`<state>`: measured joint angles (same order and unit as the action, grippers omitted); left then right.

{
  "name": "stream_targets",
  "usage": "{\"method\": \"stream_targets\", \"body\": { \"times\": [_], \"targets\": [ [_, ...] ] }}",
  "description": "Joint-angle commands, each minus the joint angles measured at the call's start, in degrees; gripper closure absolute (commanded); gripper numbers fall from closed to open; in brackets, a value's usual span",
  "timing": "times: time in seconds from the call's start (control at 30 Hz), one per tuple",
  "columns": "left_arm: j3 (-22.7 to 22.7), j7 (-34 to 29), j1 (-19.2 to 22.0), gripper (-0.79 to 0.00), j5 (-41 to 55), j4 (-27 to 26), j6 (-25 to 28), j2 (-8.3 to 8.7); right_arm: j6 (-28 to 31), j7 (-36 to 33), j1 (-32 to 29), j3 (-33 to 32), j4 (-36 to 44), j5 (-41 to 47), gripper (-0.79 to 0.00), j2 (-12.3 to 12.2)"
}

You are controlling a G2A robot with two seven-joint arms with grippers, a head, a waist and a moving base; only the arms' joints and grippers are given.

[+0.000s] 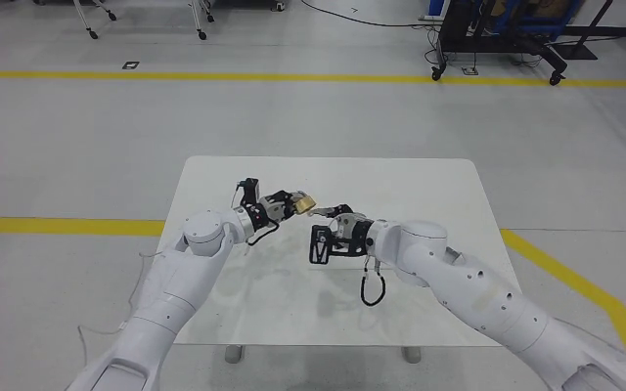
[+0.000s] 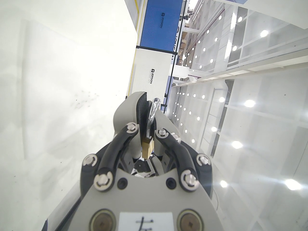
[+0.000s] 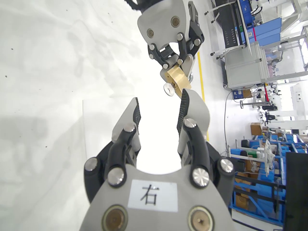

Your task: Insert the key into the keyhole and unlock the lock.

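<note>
**Already keyed: padlock clamped in the left gripper, right gripper open beside it**

Already the key [image 3: 169, 89] sits in the keyhole of the brass lock [image 3: 178, 79], with its round silver head sticking out of the lock's end face. The lock is held up off the table [image 1: 430, 195], about midway between its left and right edges and nearer its far edge than its near one. The left gripper [image 2: 150, 108] is closed tight on the lock. The steel shackle [image 2: 154, 108] is pinched between its pads, and the brass body points away from the wrist. The right gripper [image 3: 160, 99] faces the key end of the lock with its fingers spread wide and nothing between them. One fingertip [image 3: 186, 94] lies just beside the lock's corner; whether it touches cannot be told.
</note>
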<state>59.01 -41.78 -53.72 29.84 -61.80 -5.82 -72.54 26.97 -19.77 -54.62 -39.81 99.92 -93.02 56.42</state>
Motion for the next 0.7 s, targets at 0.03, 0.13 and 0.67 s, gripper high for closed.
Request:
{"method": "stream_targets", "body": {
  "times": [0.03,0.13,0.67],
  "targets": [
    [0.1,-0.3,0.1,0.000,0.6,0.2,-0.6,-0.09,-0.6,-1.1,0.5,1.0,-0.2,-0.4,-0.326,0.8],
    [0.2,-0.7,0.1,0.000,1.3,0.4,-1.3,-0.20,-1.3,-1.6,1.3,2.0,-1.0,-1.1,-0.332,1.7],
    [0.5,-2.2,0.4,0.000,4.6,1.6,-3.3,-0.78,-4.2,-3.4,2.0,2.3,-2.6,-3.8,0.000,4.4]
  ]
}}
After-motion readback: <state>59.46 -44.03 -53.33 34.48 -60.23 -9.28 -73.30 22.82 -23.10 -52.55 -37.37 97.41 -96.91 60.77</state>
